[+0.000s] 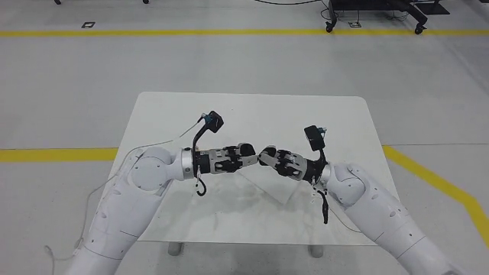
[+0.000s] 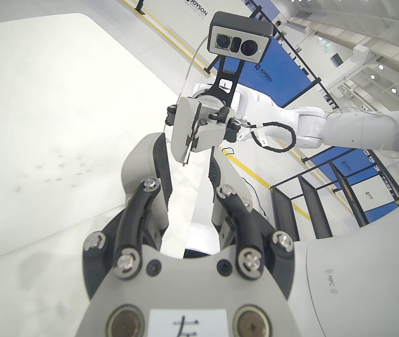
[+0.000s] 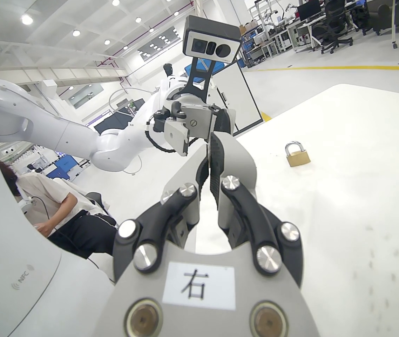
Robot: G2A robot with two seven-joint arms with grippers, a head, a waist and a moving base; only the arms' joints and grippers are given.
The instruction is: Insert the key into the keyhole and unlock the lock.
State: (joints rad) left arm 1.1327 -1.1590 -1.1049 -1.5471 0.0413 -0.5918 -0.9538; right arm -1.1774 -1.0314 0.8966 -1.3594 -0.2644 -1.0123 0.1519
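Padlock (image 3: 297, 154) lying on tabletop (image 1: 229, 114), apart from both claws. Claws meet tip to tip at frame centre in top view: right claw (image 3: 209, 149) pinched on thin key (image 2: 186, 154), left claw (image 2: 188, 163) slightly open, empty.

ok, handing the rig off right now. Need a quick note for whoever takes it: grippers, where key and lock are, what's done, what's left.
Right gripper: shut; what looks like a small silver metal key pokes from its tips, above the white table.
Left gripper: open, empty, tip to tip with the right one.
Brass padlock with steel shackle: rests on the table, shackle closed, apart from both grippers.
Done: key is in hand.
Left: bring the key to the keyhole, insert, turn, open the shackle. The padlock is unheld and will probably need steadying first.
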